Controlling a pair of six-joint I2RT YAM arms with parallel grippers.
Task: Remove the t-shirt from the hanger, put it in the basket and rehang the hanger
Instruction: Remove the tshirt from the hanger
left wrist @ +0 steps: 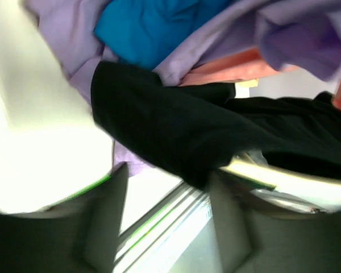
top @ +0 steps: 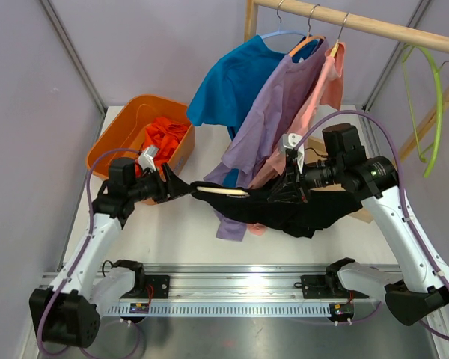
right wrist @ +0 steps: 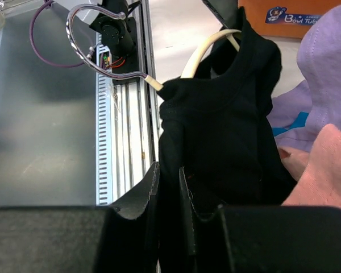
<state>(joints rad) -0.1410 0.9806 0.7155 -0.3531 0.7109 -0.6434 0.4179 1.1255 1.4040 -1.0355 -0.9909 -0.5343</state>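
Observation:
A black t-shirt hangs over a cream hanger held in the air between my two arms, low above the table. My right gripper is shut on the black t-shirt; the fabric is pinched between its fingers. The hanger's cream arm and its metal hook stick out of the collar. My left gripper stands open at the hanger's left end, with nothing between its fingers. The shirt and hanger lie just past its fingertips.
An orange bin holding orange cloth sits at the back left. A wooden rail carries blue, purple and pink shirts, which drape down behind the black one. A bare green hanger hangs at the right.

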